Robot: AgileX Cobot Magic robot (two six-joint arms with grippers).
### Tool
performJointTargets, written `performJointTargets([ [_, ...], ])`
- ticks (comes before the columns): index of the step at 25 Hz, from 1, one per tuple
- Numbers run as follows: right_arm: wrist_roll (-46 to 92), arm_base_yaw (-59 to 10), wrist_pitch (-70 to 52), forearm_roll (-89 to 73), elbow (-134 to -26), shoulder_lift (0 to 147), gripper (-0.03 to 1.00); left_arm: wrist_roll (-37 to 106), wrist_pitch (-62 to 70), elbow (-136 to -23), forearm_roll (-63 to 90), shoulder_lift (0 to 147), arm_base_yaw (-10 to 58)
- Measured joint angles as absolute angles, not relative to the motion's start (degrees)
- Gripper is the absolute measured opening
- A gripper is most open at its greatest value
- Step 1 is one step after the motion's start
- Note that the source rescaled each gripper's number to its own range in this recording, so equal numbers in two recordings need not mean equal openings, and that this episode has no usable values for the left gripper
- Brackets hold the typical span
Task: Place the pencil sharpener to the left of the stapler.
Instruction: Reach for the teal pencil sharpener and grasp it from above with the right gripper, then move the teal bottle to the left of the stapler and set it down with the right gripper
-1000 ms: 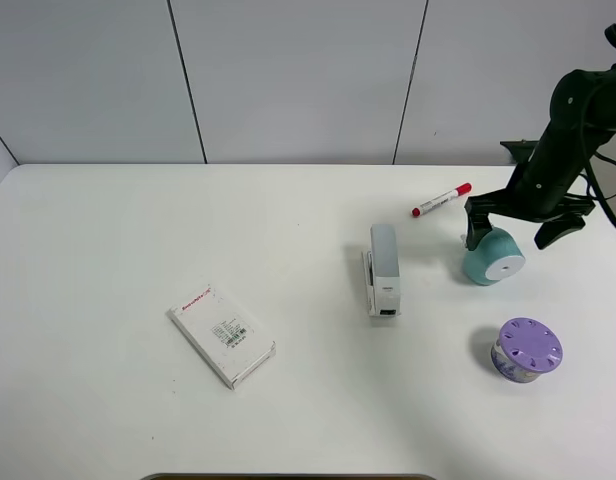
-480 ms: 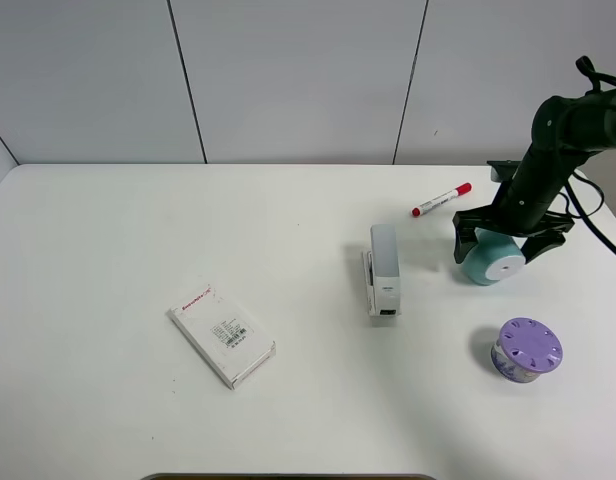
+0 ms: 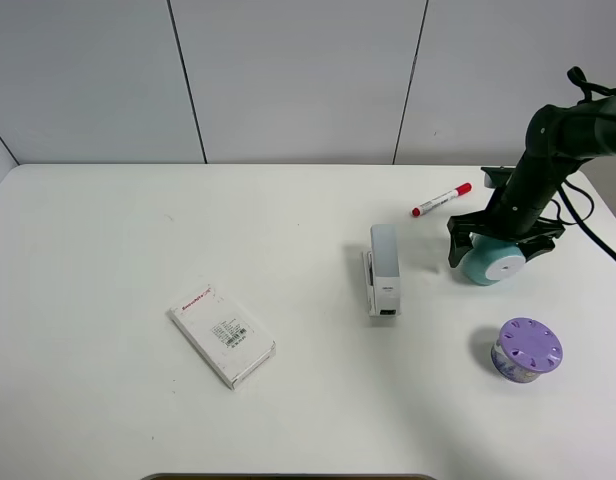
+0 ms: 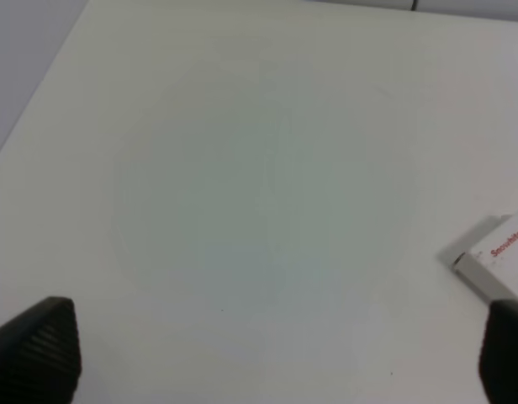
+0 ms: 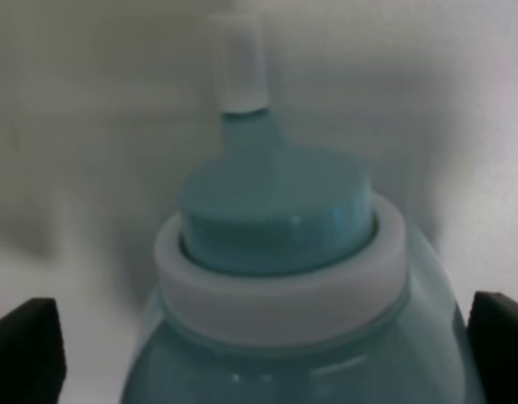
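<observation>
The teal pencil sharpener (image 3: 491,266) lies on the table to the right of the stapler, its white round face toward the front. In the right wrist view the pencil sharpener (image 5: 276,252) fills the frame, white nub pointing away. My right gripper (image 3: 495,250) is down over it and open, with one dark finger (image 3: 456,250) on each side; I cannot tell whether the fingers touch it. The light-grey stapler (image 3: 384,268) lies lengthwise near the table's middle. My left gripper (image 4: 272,358) is open above bare table, and it does not show in the exterior view.
A red-capped marker (image 3: 441,200) lies behind the stapler. A purple holed container (image 3: 526,350) stands in front of the sharpener. A white labelled box (image 3: 222,332) lies at the front left, and its corner (image 4: 493,261) shows in the left wrist view.
My right gripper has come down and shifted left, from beside and behind the sharpener to straddling it. The sharpener and stapler have not moved.
</observation>
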State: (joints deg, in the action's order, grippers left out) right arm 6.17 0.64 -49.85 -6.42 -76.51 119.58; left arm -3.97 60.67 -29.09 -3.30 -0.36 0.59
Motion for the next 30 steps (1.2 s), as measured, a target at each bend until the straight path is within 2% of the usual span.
performJointTargets([
  [3,6.17,0.64,-50.21,-6.32,-76.51,119.61,0.42,-3.97,60.67,-29.09,-3.30,-0.36,0.59],
  [6,6.17,0.69,-51.36,-6.02,-76.51,119.61,0.01,-3.97,60.67,-29.09,-3.30,-0.36,0.59],
  [30,6.17,0.69,-53.18,-6.31,-76.60,119.61,0.00,-3.97,60.67,-29.09,-3.30,-0.36,0.59],
])
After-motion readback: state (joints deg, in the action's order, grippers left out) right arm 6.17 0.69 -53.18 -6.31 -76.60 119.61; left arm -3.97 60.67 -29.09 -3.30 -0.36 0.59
